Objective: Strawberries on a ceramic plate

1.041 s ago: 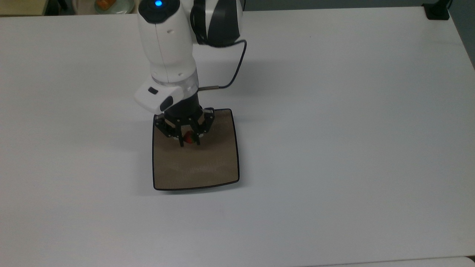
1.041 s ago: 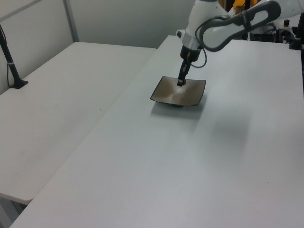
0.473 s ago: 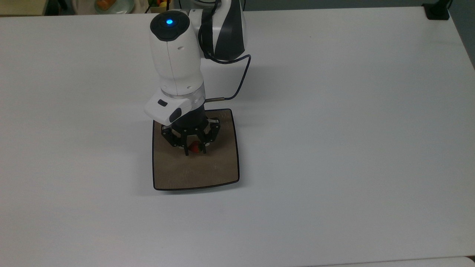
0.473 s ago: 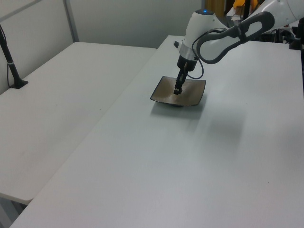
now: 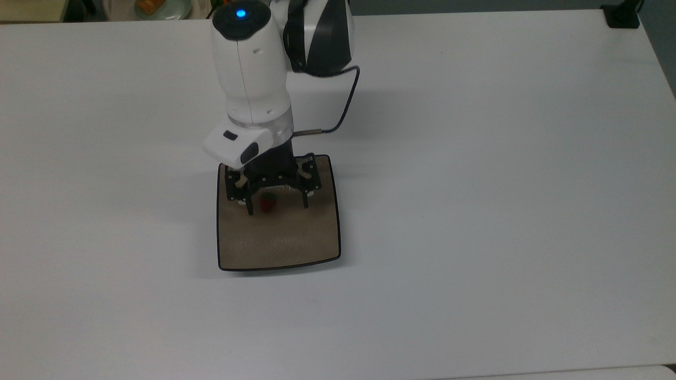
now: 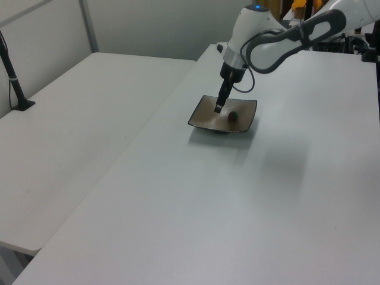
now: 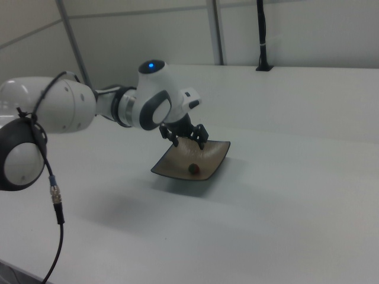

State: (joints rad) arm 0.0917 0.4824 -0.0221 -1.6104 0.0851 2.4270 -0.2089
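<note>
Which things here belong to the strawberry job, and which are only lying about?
Belong to the job:
strawberry, lying on the plate
ceramic plate
gripper, open above the strawberry

Only lying about:
pale dish with orange food, beyond the table's far edge

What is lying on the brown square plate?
One small red strawberry lies on the plate, free between the open fingers of the gripper above it. The gripper covers the plate's far edge in the top view.
</note>
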